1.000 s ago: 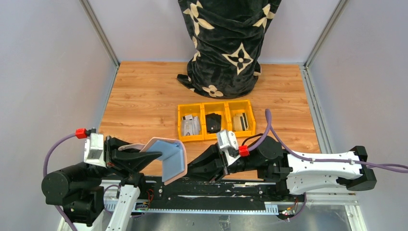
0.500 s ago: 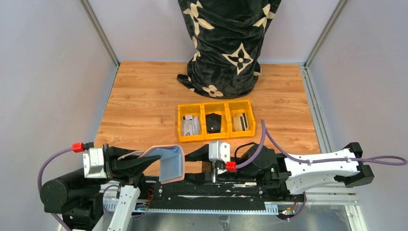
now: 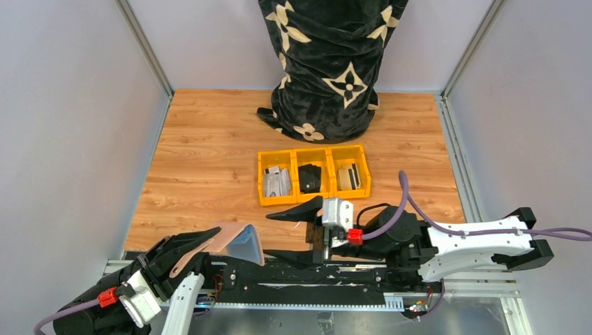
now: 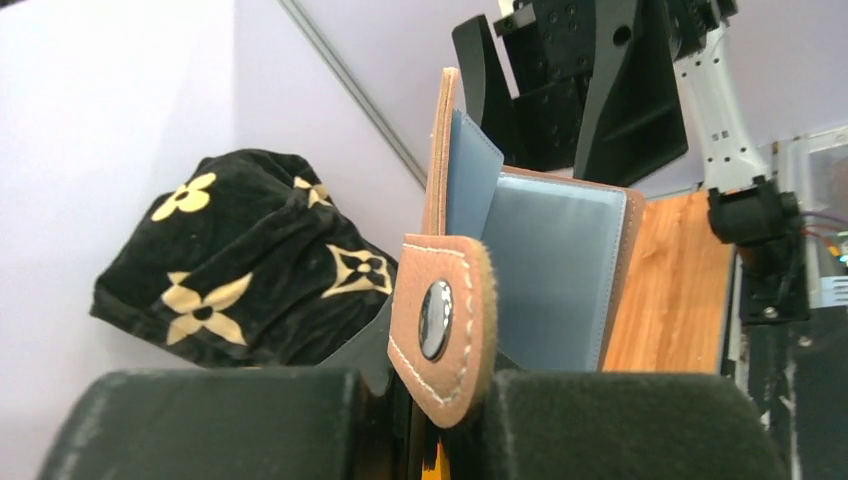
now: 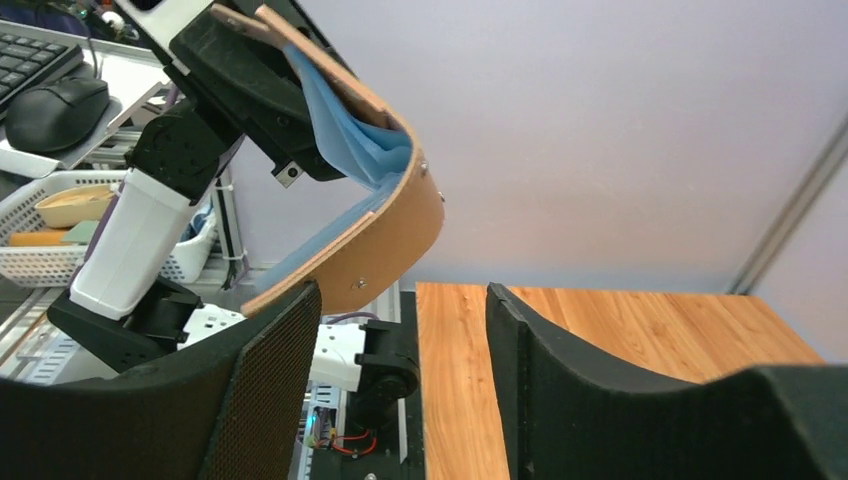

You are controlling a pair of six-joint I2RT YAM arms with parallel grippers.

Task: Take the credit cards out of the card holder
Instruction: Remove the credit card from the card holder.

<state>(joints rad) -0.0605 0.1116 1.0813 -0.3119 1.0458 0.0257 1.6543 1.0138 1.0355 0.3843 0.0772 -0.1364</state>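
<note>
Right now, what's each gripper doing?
Left gripper: closed, holding the card holder.
Right gripper: open, empty.

3 cameras are used. The card holder (image 3: pixel 234 241) is looked down on by the top external camera from high above and behind it, at a distance, with the wooden table (image 3: pixel 209 153) lying beyond it. By the left wrist camera it is viewed from its left, very near, facing rightward. By the right wrist camera it is viewed from its right, near, facing leftward. The card holder is shared by all 3 views.
</note>
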